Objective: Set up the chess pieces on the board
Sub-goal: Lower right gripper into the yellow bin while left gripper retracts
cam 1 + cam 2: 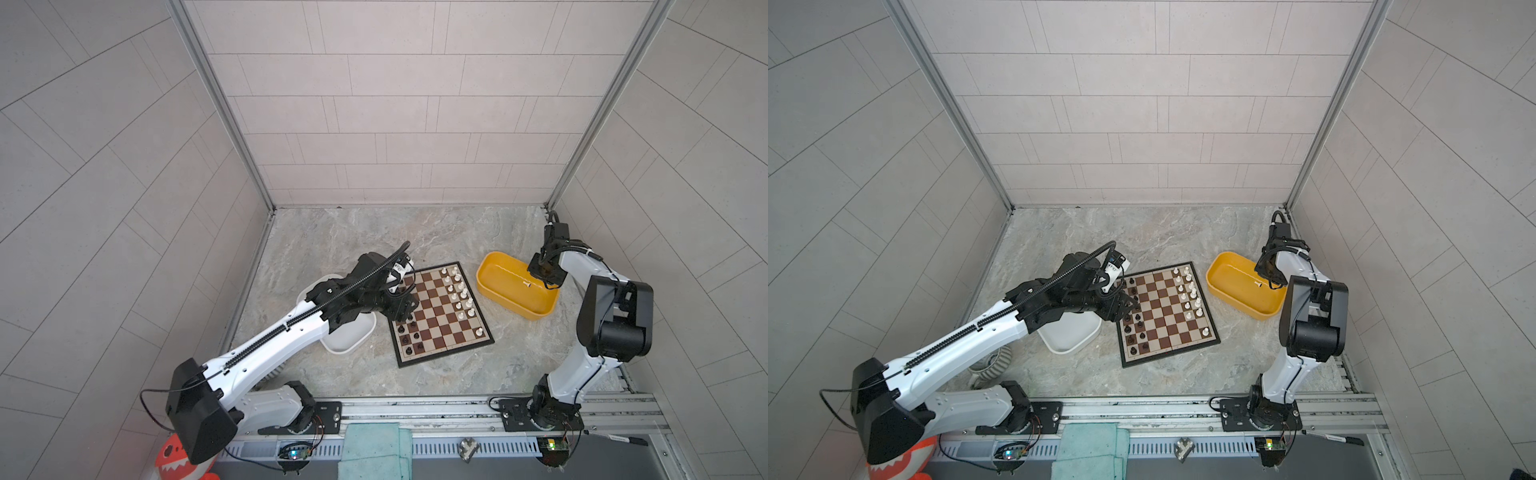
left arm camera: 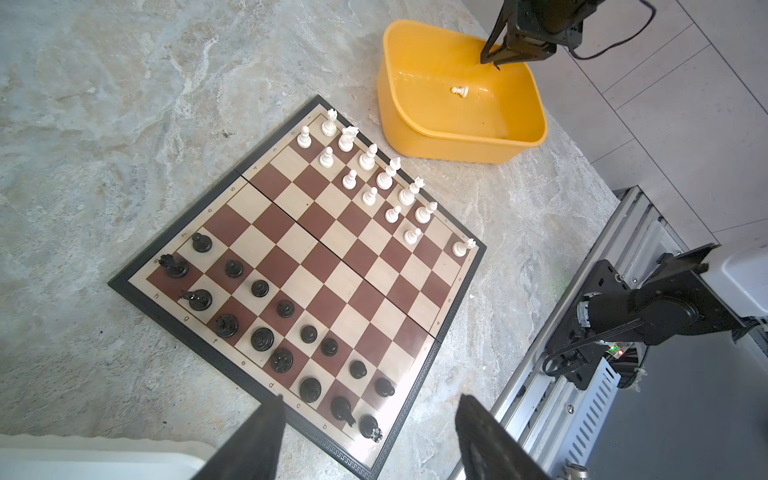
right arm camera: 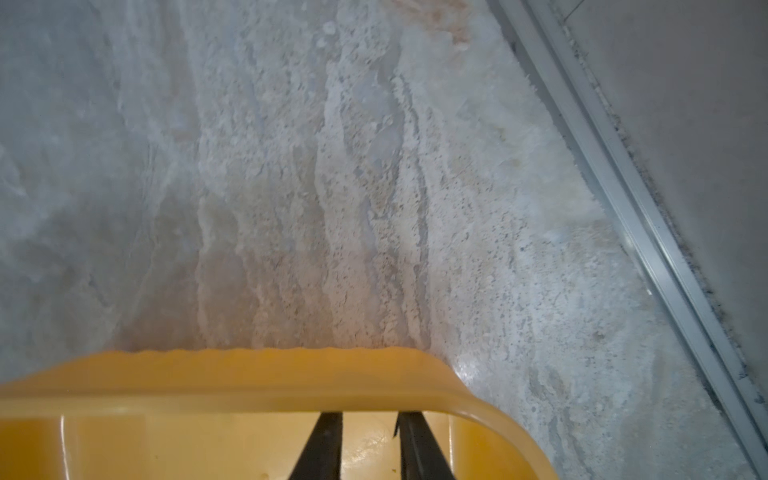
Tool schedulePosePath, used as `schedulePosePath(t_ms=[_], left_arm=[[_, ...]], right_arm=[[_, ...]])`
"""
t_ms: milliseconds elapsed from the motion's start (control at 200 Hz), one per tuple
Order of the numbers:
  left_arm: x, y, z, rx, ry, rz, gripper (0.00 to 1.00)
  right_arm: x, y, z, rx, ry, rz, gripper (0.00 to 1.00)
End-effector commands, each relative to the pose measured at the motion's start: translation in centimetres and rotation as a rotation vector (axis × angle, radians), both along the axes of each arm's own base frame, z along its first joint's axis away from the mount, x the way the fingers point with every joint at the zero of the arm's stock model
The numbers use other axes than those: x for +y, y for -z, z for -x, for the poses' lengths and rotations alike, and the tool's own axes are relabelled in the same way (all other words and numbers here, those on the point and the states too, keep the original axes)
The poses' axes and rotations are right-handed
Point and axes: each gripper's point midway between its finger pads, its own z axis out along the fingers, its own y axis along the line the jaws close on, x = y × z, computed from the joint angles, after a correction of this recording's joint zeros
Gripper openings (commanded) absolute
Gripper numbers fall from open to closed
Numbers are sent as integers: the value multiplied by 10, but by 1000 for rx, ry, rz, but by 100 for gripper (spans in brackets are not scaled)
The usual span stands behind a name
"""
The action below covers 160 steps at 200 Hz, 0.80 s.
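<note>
The board (image 1: pixel 436 320) (image 1: pixel 1165 320) (image 2: pixel 332 266) lies slanted mid-table. Black chess pieces (image 1: pixel 409 332) (image 2: pixel 259 288) fill two rows on its left side. White chess pieces (image 1: pixel 459 291) (image 2: pixel 368 158) stand in two rows with gaps on its right side. My left gripper (image 1: pixel 405 309) (image 1: pixel 1127 307) (image 2: pixel 371 399) hovers open above the black rows, nothing between its fingers. My right gripper (image 1: pixel 540 274) (image 1: pixel 1268 276) (image 3: pixel 370 415) reaches down into the yellow tub (image 1: pixel 523 309) (image 2: pixel 449 145) (image 3: pixel 208 395). Its fingers stand close together, tips hidden by the rim. One white piece (image 1: pixel 527 284) (image 2: pixel 460 91) lies on the tub floor, apart from it.
A white tub (image 1: pixel 353 336) (image 1: pixel 1071 332) sits left of the board, partly under my left arm. The yellow tub stands close to the right wall's rail (image 3: pixel 623 187). Along the front run a metal rail (image 1: pixel 415 409), a teal cloth (image 1: pixel 374 449) and a marker pen (image 1: pixel 619 438).
</note>
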Motion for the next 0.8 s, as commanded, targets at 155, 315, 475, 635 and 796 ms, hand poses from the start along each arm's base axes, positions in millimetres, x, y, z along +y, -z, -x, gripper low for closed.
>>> schedulePosePath(t_ms=[155, 315, 475, 635, 796], left_arm=[[-3, 3, 0, -8, 15, -11, 72], [-1, 3, 0, -16, 10, -19, 72], [-2, 2, 0, -18, 13, -16, 72], [0, 0, 0, -27, 8, -19, 72], [0, 2, -1, -27, 5, -23, 72]], right_arm=[[-35, 2, 64, 75, 225, -7, 18], [-7, 1, 81, 63, 176, -95, 20], [39, 5, 80, 53, 61, -196, 20], [91, 21, 72, 111, -71, -262, 20], [138, 22, 58, 107, -157, -297, 19]])
